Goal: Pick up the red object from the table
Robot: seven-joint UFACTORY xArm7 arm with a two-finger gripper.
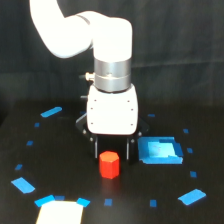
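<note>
While the claw (113, 148) hangs low over the desk (65, 165), its two dark fingers stand spread apart with nothing between them. Just below and in front of them the red hexagonal block (109, 165) sits upright on the desk, ungrasped. A blue square patch (159, 150) lies toward the exterior view's right, a white sheet (59, 213) at the bottom edge.
</note>
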